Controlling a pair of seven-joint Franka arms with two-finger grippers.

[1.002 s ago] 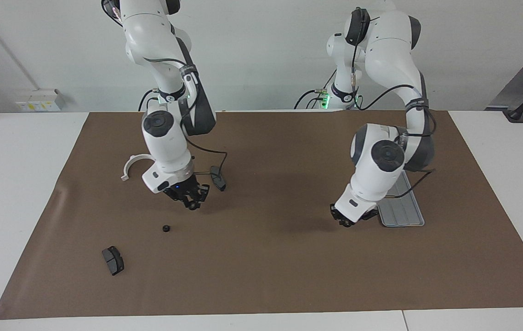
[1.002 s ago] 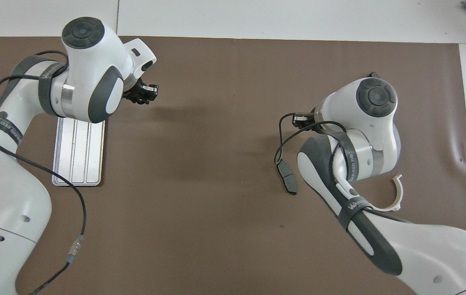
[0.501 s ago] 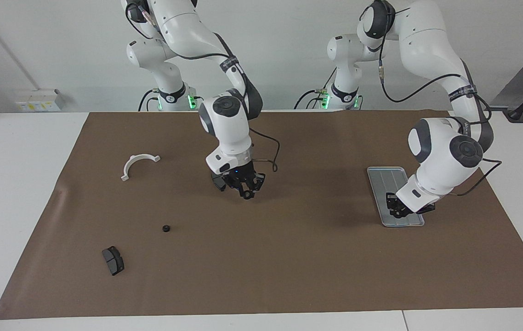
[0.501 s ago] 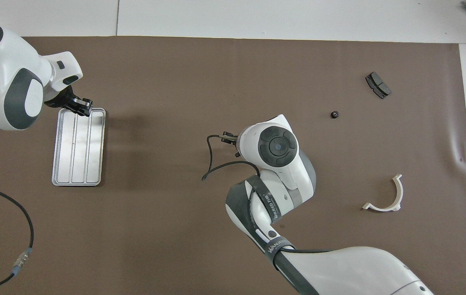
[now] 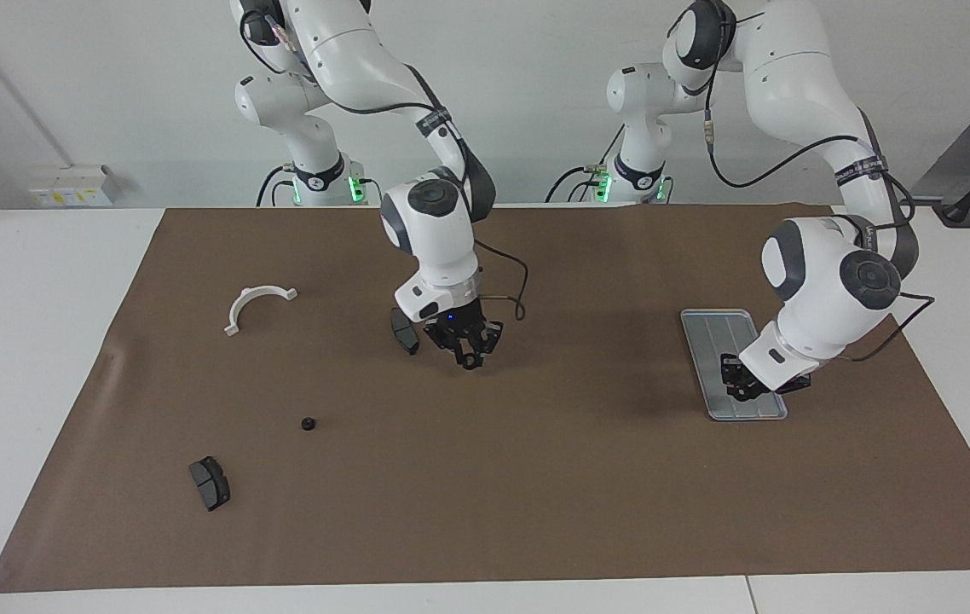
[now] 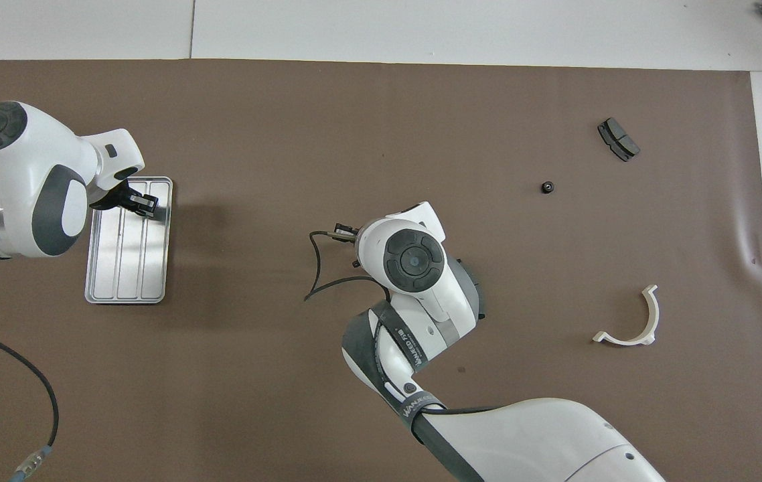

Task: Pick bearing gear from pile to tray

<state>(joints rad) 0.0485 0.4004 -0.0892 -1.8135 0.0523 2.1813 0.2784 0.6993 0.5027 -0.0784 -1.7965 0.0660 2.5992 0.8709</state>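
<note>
A tiny black bearing gear (image 5: pixel 308 424) lies loose on the brown mat toward the right arm's end, also seen from overhead (image 6: pixel 546 187). My right gripper (image 5: pixel 470 360) hangs over the middle of the mat, shut on another small black bearing gear at its tips. The silvery grooved tray (image 5: pixel 711 328) lies toward the left arm's end. My left gripper (image 5: pixel 736 385) hovers low over the part of the tray (image 6: pixel 126 268) farther from the robots. From overhead the left gripper (image 6: pixel 143 203) covers that part, and nothing shows on the bare tray.
Of the pile, a white half-ring bracket (image 5: pixel 256 304) lies nearer the robots than the loose gear. One dark brake pad (image 5: pixel 210 483) lies farther out, and another (image 5: pixel 402 331) sits just beside the right gripper. The mat's edges border white table.
The right gripper has carried its gear from over the pile to over the middle of the mat. The left gripper has swung from beside the tray to over it.
</note>
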